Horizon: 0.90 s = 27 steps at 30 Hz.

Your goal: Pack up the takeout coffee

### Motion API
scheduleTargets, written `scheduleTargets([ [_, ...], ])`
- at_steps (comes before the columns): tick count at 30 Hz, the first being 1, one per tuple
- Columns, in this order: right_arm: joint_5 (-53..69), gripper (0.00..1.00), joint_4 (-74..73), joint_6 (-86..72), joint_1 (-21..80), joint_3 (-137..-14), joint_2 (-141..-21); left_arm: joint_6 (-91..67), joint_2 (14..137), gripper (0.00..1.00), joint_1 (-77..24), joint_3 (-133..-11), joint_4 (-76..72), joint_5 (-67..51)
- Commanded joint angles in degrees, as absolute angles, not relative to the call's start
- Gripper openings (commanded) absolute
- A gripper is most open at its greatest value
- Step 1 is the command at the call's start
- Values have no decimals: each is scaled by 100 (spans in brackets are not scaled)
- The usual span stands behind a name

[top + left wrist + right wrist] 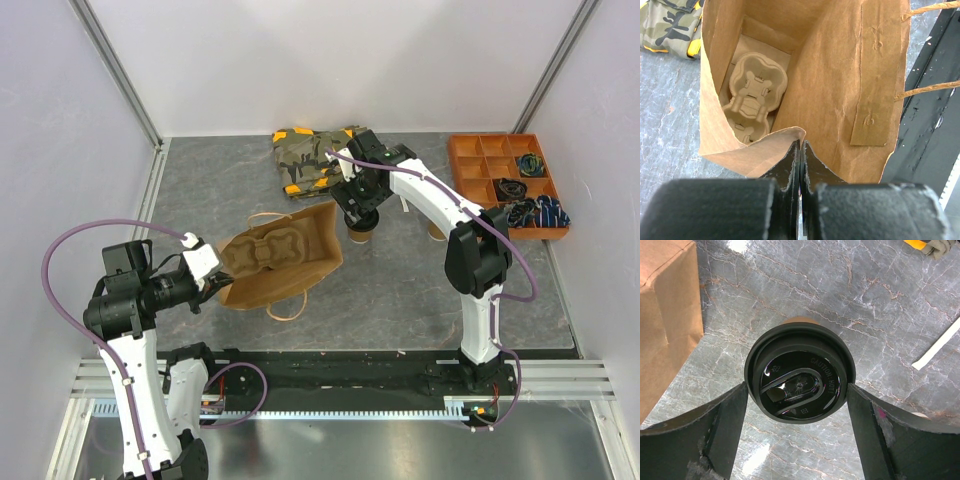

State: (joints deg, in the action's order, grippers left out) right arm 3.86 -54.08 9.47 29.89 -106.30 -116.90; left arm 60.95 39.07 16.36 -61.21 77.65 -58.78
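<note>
The takeout coffee, a brown cup with a black sip lid, stands just right of the paper bag in the top view. My right gripper reaches down over it, a finger pressed against each side of the lid. The bag stands on the table with its mouth facing up, and a moulded-pulp carrier sits deep inside it. My left gripper is shut on the rim of the bag and holds the mouth open; it also shows in the top view.
A camouflage pouch lies behind the bag. An orange compartment tray with small items sits at the far right. A brown cup is partly hidden behind the right arm. A white strip lies on the table right of the coffee.
</note>
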Motion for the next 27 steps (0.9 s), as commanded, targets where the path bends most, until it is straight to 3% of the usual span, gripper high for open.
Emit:
scheduleTargets([
  [1, 396, 87, -5396, 993, 2988, -10644, -11681, 5959, 3973, 2, 1626, -6170, 7691, -5933],
  [15, 396, 86, -5414, 1020, 2988, -10520, -11646, 5889, 3929, 2, 1626, -6152, 7655, -5933],
  [27, 352, 68, -5440, 1011, 2980, -10696, -11549, 5862, 3955, 2, 1626, -6152, 7655, -5950],
])
